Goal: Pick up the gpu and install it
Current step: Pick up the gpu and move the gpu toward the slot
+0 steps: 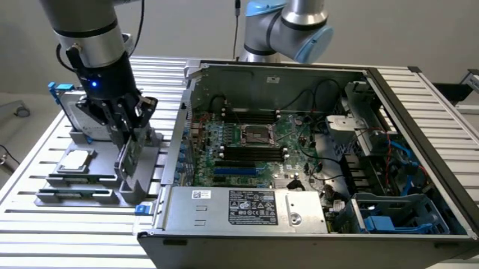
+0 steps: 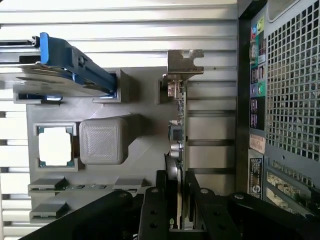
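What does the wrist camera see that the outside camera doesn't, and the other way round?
Wrist view: the computer case's holed back wall with coloured sockets, and the silver bracket of the gpu.
Exterior view: the inside of the case, with the motherboard, a labelled silver box and a second arm behind.
Both: the gripper closed on the upright gpu, plus the CPU chip and hard drive on the grey holder.
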Robot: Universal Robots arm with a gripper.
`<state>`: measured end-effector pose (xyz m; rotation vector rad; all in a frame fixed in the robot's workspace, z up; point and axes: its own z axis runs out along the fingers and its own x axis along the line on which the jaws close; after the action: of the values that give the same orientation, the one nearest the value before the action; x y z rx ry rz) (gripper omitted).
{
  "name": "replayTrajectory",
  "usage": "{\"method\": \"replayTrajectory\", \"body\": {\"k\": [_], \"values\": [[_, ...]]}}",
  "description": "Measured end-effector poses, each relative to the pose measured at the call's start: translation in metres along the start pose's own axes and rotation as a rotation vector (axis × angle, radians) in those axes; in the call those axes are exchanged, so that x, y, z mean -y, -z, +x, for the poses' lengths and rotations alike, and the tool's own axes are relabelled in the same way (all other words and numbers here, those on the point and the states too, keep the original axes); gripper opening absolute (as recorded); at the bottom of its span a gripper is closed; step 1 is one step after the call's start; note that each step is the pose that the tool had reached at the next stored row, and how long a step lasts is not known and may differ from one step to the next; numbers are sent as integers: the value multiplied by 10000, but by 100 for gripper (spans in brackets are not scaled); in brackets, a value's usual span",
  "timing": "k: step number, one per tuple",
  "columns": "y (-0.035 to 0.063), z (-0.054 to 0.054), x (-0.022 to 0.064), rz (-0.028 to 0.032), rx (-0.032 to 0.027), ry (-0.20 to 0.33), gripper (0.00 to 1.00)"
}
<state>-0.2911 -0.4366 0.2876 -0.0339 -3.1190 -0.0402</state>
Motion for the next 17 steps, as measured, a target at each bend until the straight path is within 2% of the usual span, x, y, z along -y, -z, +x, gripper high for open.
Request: {"method": "replayTrajectory", "body": {"k": [15, 17], "values": [[679, 3, -87, 1, 2, 2, 26], [771, -39, -94, 3, -2, 2, 26]]}}
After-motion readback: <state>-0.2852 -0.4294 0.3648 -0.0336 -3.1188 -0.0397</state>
